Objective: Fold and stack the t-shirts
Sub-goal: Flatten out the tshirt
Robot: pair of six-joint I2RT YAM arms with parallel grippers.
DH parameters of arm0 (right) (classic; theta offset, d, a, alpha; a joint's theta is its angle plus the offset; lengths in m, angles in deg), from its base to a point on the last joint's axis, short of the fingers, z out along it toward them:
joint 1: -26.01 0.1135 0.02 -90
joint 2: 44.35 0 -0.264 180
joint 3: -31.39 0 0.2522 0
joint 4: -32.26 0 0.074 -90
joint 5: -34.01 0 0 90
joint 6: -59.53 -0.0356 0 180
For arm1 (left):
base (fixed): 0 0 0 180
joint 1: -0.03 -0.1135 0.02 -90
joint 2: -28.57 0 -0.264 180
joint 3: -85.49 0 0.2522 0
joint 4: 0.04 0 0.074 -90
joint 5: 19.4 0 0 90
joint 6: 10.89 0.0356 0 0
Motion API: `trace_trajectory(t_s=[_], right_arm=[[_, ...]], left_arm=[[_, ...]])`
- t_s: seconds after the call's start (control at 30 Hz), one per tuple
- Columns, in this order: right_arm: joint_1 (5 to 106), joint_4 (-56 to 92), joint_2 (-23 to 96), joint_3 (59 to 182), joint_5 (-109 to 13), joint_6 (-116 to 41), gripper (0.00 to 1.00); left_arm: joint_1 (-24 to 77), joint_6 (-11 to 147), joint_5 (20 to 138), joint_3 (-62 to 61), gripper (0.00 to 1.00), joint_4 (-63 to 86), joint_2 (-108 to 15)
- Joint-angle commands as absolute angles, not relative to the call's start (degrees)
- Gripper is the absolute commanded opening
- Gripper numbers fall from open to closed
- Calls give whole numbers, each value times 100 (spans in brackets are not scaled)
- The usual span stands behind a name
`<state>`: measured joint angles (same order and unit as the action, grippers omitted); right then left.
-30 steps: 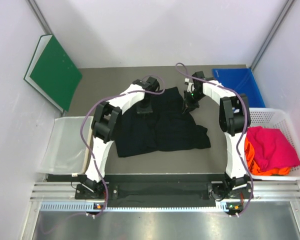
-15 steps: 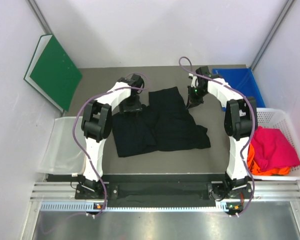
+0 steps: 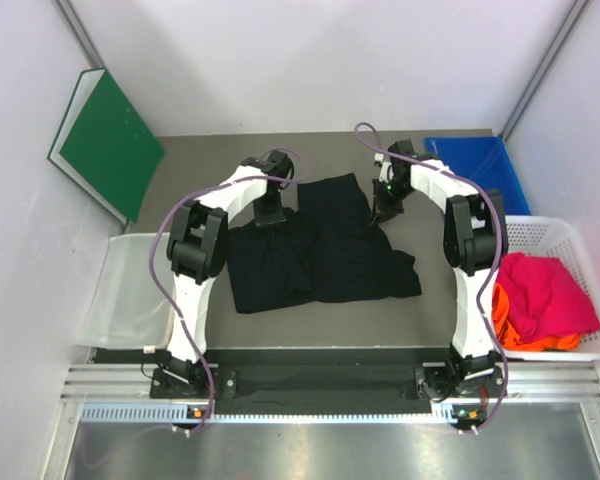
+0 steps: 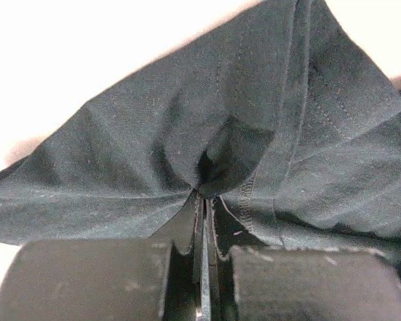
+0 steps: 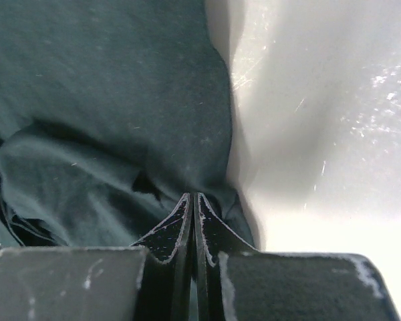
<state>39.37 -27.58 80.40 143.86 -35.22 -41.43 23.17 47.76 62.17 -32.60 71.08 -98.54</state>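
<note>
1. Black t-shirt lies crumpled midway across the table, long axis left to right, its bulk on the near side of both pincers.
2. Left gripper is clamped tight on a gathered pinch at the shirt's far-left corner.
3. Right gripper is closed but empty, just over the far-right hem.
4. Pink t-shirt sits in the basket, well apart.

Top view even, soft light, sharp; wrist views blown-out bkgd, blurry foregrnd.
</note>
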Motion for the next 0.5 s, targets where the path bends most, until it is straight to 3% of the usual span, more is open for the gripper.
trace_trajectory(t_s=[0.0,0.13,0.17,0.2,0.27,0.3,0.37,0.47], right_arm=[[3980,-2843,8151,14736,-3402,-4092,0],[4007,-2826,8116,14789,-3507,-4092,0],[4007,-2930,8125,14815,-3542,-4066,4],[3998,-2931,8142,14824,-3534,-4057,10],[3989,-2853,8090,14754,-3595,-4048,47],[3998,-2808,7976,14632,-3595,-4048,55],[3998,-2720,7870,14500,-3621,-4031,69],[3998,-2615,7729,14280,-3613,-3996,70]], left_arm=[[2315,4747,5840,-3576,0,7251,-9766],[2166,4756,5592,-3514,0,7269,-9326],[2087,4765,5583,-3488,0,7261,-9229],[2051,4791,5583,-3479,0,7261,-9089],[1998,4817,5592,-3462,0,7287,-9000],[1989,4844,5583,-3462,0,7296,-8974],[1989,4844,5592,-3427,0,7348,-8973],[1989,4783,5653,-3269,0,7331,-8982]])
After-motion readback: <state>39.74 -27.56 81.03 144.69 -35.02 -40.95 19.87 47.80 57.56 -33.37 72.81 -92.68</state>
